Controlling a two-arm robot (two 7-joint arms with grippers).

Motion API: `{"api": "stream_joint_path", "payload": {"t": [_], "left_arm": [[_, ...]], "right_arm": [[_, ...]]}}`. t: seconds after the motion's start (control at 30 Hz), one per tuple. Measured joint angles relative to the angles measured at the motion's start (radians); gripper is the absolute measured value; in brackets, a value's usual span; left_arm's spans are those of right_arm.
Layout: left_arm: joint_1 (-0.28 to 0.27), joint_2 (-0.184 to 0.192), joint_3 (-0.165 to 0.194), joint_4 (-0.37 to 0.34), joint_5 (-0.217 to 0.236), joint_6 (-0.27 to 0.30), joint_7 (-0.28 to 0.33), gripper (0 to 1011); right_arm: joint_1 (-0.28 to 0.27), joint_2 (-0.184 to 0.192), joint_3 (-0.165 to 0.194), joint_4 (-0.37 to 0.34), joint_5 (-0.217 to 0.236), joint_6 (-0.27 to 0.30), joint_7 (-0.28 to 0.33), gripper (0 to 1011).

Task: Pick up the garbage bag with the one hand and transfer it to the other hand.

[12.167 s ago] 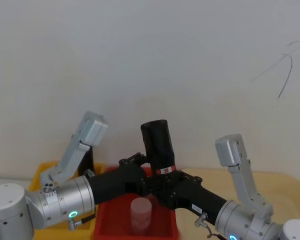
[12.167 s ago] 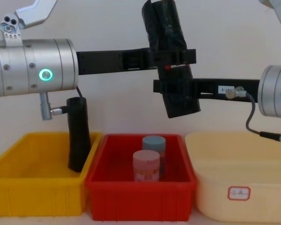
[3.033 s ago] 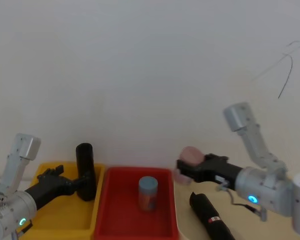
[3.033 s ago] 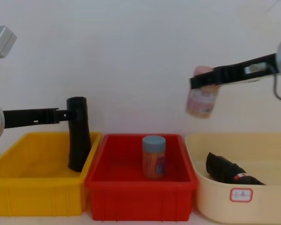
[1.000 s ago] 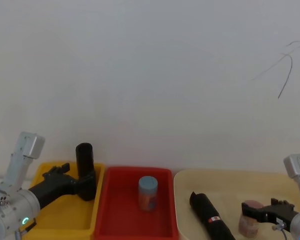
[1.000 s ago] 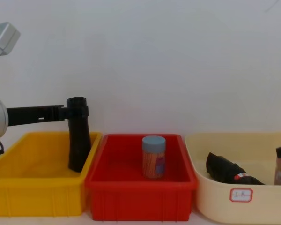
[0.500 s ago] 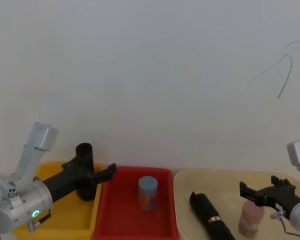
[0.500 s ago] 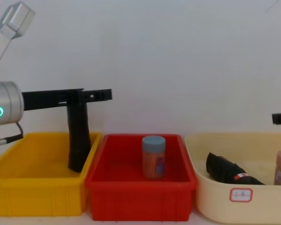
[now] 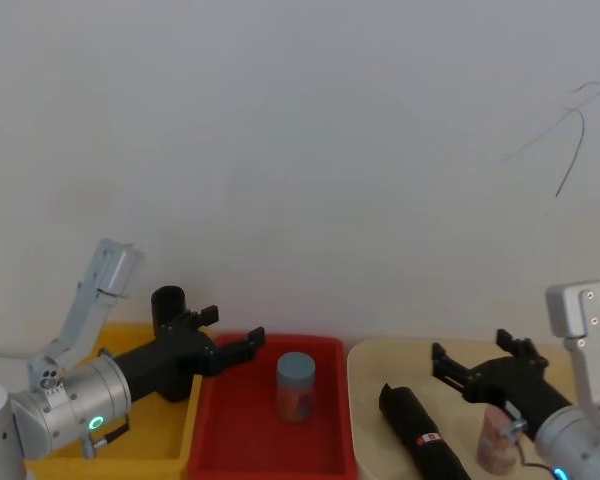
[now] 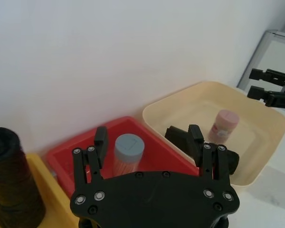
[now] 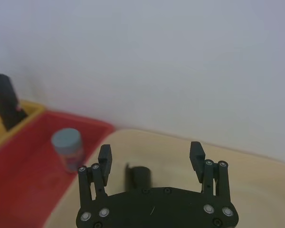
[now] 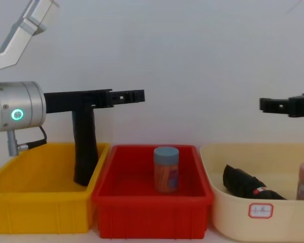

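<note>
We note the garbage bag (image 9: 418, 429) lying on its side in the cream tub (image 12: 233, 223), at 5 o'clock in the head view. Left gripper (image 9: 230, 343) above the red bin (image 12: 142, 212), fingers spread, empty. Right gripper (image 9: 470, 366) over the tub, fingers spread. Plain white wall (image 9: 300, 150) behind.

Head view: high, angled forward and down at three bins before a white wall. Chest view: low, level, side-on to the yellow bin (image 12: 40, 202), red bin (image 12: 152, 212) and cream tub (image 12: 253, 217) — the same trio. Left wrist view: close behind its fingers, over the red bin. Right wrist view: likewise, over the cream tub.
</note>
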Motion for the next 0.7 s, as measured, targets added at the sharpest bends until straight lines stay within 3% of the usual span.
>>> {"api": "stream_joint_path", "payload": {"t": [0.3,0.7], "left_arm": [[-0.009,-0.006,0.010,0.005,-0.004,0.003,-0.015,1000],[-0.013,-0.010,0.015,0.007,-0.006,0.005,-0.023,1000]], "right_arm": [[-0.018,-0.033,-0.024,0.001,0.000,-0.078,0.024,1000],[-0.027,-0.051,-0.036,0.003,0.000,-0.121,0.038,1000]]}}
